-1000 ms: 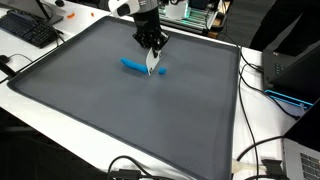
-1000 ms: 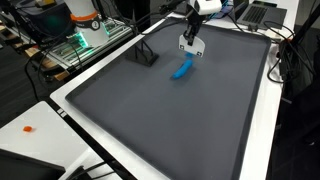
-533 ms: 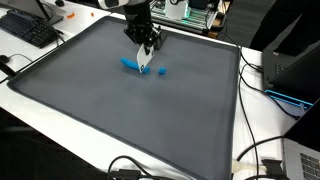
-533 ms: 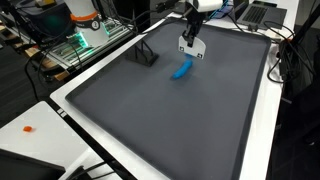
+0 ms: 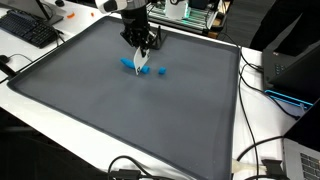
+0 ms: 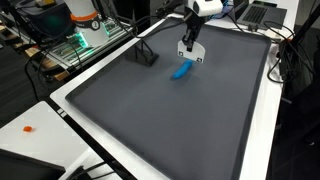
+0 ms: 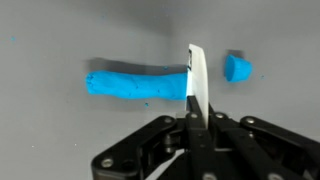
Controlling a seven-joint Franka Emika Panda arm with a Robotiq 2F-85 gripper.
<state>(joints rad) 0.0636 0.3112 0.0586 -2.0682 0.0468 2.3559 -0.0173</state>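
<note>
Wrist view, left to right: the blue strip point(image 7: 135, 84) lies flat on the grey mat point(image 7: 60, 30), its long axis running side to side across the picture. Its right end sits right at the white blade point(image 7: 196, 72), which stands edge-on, crosswise to the blue strip. Right of the white blade is a small blue piece point(image 7: 237, 68), apart from the blue strip, with the blade over the strip, near its right end. So the strip runs under my blade, most of it to the left, and the piece is to the right, just beside it.

My gripper point(image 7: 196, 125) is closed down on the white blade, its fingers against the flat sides, and it holds nothing else. The blade tip points down at the strip's end. I cannot tell whether it touches the mat or the strip.

An exterior view shows the same order: blue strip point(image 5: 127, 62), gripper point(image 5: 141, 50) above it with the blade hanging down, then the small blue piece point(image 5: 162, 71). In an exterior view from the opposite side, the gripper point(image 6: 190, 42) hangs over the blue strip point(image 6: 182, 70), towards one end of the mat.
</note>
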